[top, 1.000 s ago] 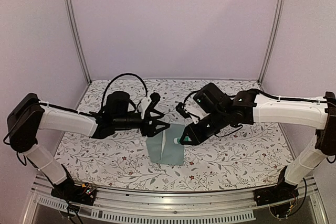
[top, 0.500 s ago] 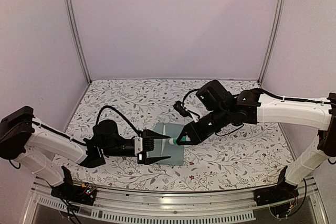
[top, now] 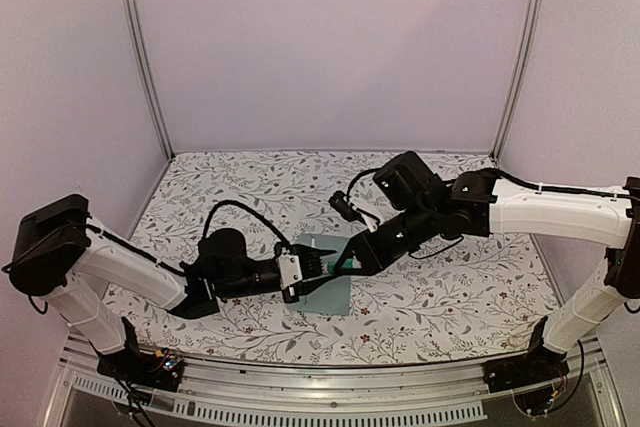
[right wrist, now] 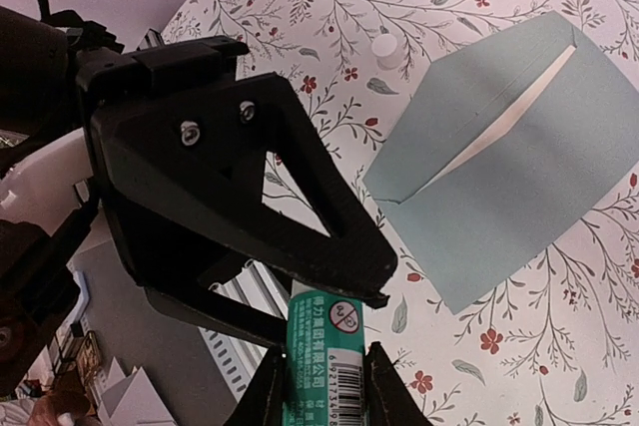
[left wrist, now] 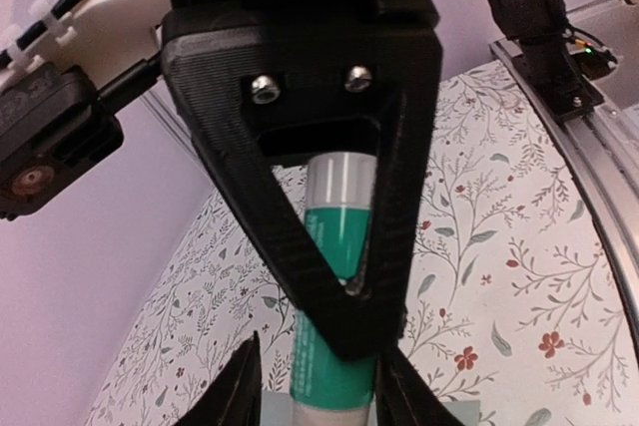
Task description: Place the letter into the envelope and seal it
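My right gripper (right wrist: 324, 386) is shut on a green-and-white glue stick (right wrist: 321, 361) and holds it in the air above the table. In the top view the right gripper (top: 347, 263) meets my left gripper (top: 312, 269) over the envelope (top: 335, 297). The left gripper (left wrist: 324, 398) is open, its fingers flanking the glue stick's (left wrist: 339, 246) whitish tip with a gap on one side. The pale teal envelope (right wrist: 509, 167) lies flat, and a slit under its flap shows whitish inside. The letter does not show in any view.
A small white cap (right wrist: 384, 45) lies on the floral tablecloth (top: 450, 287) beside the envelope. An aluminium rail (top: 330, 387) runs along the near edge. Upright frame posts (top: 140, 57) stand at the back corners.
My left arm has swung down and in towards the glue stick's tip, and its jaws have narrowed around it. The right gripper has kept hold of the stick and shifted slightly left.
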Available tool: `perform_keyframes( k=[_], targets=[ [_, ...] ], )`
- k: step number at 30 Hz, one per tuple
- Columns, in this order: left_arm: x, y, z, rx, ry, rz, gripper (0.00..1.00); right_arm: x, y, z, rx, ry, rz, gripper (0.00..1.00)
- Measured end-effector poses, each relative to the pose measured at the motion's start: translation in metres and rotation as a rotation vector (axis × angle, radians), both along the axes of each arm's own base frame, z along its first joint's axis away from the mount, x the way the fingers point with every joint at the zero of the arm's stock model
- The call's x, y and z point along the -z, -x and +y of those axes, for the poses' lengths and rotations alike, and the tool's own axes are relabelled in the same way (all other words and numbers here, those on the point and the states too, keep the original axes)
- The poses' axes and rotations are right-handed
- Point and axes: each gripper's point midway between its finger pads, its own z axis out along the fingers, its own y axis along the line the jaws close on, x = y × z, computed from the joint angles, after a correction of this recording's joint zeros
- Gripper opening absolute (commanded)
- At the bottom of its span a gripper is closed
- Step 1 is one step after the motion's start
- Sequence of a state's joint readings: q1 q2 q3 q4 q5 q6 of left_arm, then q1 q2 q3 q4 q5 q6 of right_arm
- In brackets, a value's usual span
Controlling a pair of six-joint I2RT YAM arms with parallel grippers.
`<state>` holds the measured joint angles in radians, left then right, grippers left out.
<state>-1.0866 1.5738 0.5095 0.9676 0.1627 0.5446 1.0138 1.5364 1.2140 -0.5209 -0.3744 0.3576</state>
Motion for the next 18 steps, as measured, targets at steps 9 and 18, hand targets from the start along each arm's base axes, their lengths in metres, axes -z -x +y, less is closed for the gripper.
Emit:
perform_keyframes(
  k=[9, 18],
  targets=[
    [0.001, -0.003, -0.003, -0.053, -0.014, -0.029, 0.00, -0.002, -0.004, 0.001, 0.012, -0.010, -0.006, 0.16],
    [-0.014, -0.010, -0.004, -0.097, 0.066, 0.029, 0.00, -0.022, -0.026, -0.006, 0.154, -0.068, -0.099, 0.72]
  ],
)
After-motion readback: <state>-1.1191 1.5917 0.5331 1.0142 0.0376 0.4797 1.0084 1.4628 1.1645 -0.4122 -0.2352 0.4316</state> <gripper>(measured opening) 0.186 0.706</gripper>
